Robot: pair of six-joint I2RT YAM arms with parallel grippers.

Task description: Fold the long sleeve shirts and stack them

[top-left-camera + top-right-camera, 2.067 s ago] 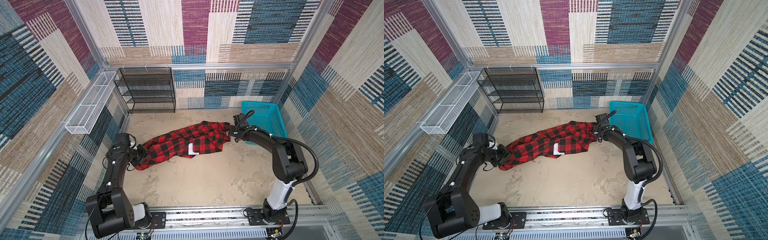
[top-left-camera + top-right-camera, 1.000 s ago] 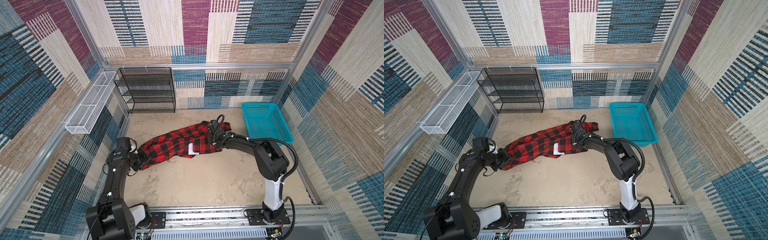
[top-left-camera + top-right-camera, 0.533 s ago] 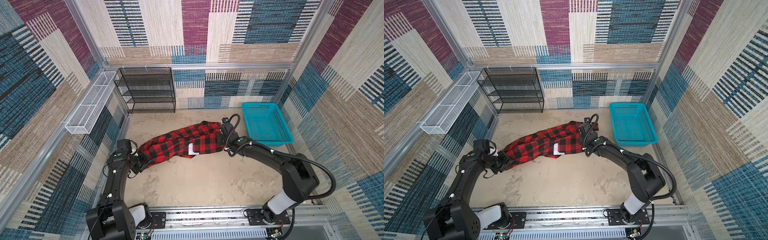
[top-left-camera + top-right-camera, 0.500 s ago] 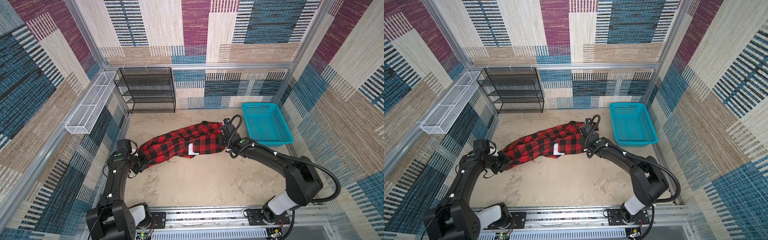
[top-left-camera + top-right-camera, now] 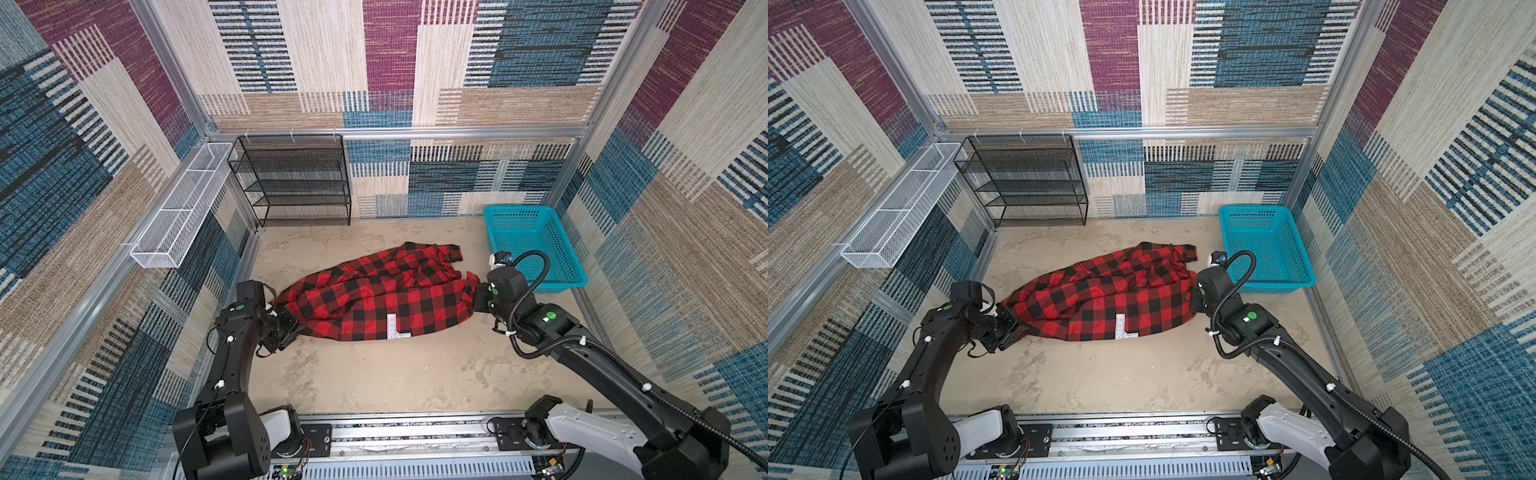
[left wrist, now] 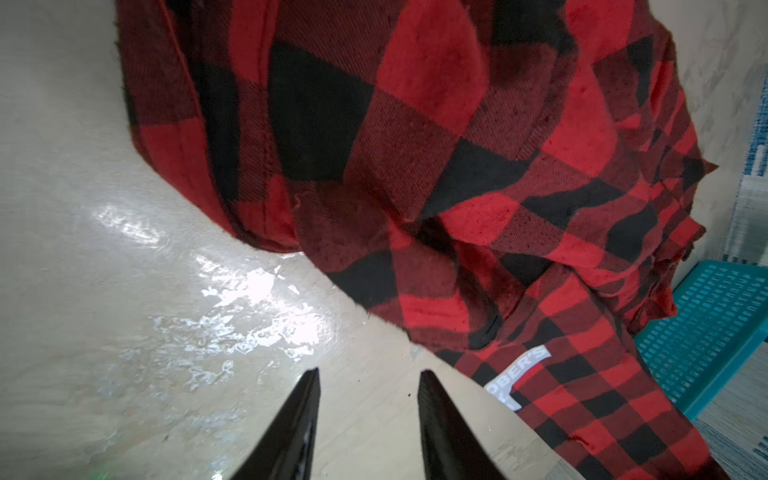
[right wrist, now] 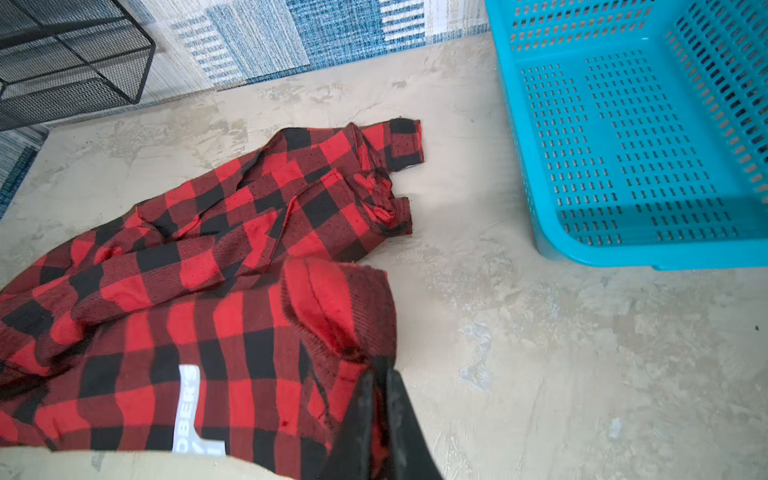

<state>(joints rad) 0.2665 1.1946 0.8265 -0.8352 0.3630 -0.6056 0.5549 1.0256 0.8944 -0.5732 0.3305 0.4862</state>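
The crumpled red-and-black check flannel shirt [image 5: 374, 299] lies on the mottled beige worktop [image 5: 374, 374]; right jaws are clamped on its edge, left jaws stand apart at its other end.

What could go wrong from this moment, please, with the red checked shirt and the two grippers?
1. The right gripper pinches only a small bunch at the edge of the shirt; a pull may let the cloth slip out.
2. The left gripper is open over bare table and holds nothing, so the shirt may drag as a crumpled heap toward the blue basket.
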